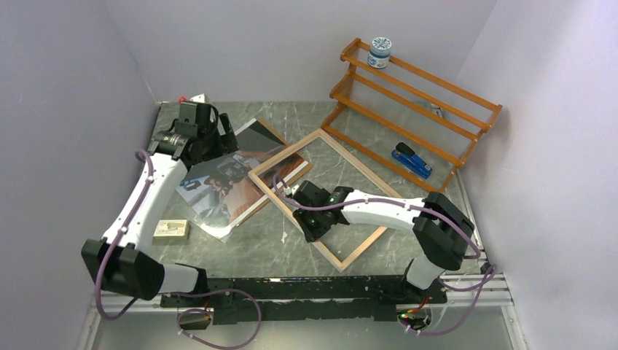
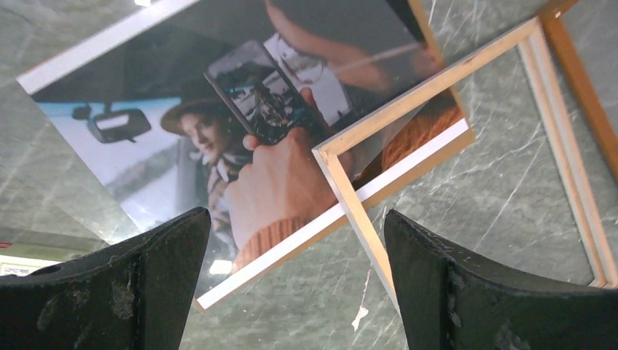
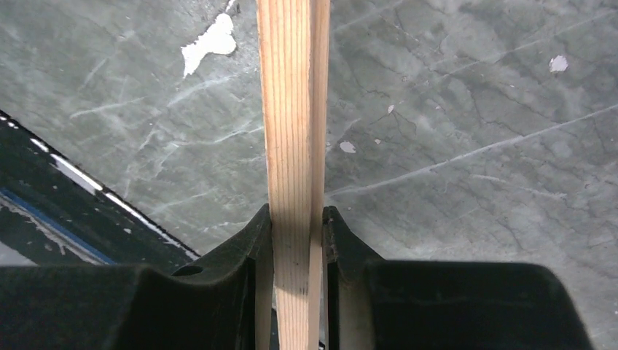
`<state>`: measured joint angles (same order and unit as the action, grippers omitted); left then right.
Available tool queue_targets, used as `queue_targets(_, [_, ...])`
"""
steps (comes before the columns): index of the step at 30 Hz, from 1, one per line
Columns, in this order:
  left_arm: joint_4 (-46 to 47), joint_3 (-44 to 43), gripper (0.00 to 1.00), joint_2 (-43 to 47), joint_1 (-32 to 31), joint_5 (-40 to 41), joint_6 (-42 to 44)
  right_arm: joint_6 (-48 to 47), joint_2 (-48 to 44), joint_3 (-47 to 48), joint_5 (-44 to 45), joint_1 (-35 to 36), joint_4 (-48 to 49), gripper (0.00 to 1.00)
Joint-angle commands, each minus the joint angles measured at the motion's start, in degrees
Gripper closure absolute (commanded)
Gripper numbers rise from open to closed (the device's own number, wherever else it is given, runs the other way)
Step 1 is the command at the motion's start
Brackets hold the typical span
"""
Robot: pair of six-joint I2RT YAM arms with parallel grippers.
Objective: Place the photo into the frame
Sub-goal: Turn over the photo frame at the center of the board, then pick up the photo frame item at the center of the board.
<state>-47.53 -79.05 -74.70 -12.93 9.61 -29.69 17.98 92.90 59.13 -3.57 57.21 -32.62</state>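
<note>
Pinching frame [image 3: 291, 109] rail with right gripper [image 3: 297, 219]; holding left gripper [image 2: 295, 219] spread over photo [image 2: 182, 146]. Risks dragging or creasing photo under overlapping frame corner.

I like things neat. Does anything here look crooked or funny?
Yes. The frame lies crooked on the table, with one corner resting on top of the photo instead of around it. The right gripper is shut on one of its wooden rails.
</note>
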Motion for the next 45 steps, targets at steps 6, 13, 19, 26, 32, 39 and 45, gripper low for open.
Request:
queue_targets(6, [3.5, 1.5, 0.06, -7.8, 5.5, -7.0, 0.4, 2.9, 1.6, -3.6, -1.8, -0.4, 6.8, 0.81])
queue_targets(13, [6.6, -1.2, 0.06, -16.1, 12.4, -13.4, 6.3, 3.4, -1.4, -2.0, -2.8, -2.2, 8.3, 0.45])
queue_targets(19, [7.2, -12.1, 0.06, -27.9, 18.7, -21.7, 12.5, 4.8, -2.7, 1.5, -7.7, -8.4, 10.1, 0.38])
queue_targets(26, [4.8, -29.4, 0.07, -46.9, 25.3, -32.5, 16.3, 7.9, 1.5, 5.4, -12.3, -16.2, 13.7, 0.38])
queue_targets(32, [4.4, -40.6, 0.18, -58.8, 29.1, -43.1, 15.4, 6.1, 6.6, 10.9, -12.5, -18.9, 12.2, 0.38])
queue_targets(39, [6.8, -45.4, 0.19, -67.1, 31.6, -50.4, 13.8, 6.8, 15.1, 18.4, -14.9, -20.9, 12.2, 0.4])
queue_targets(45, [7.3, -46.3, 0.21, -71.0, 32.3, -53.4, 12.0, 6.1, 19.7, 23.5, -14.6, -21.1, 9.7, 0.4])
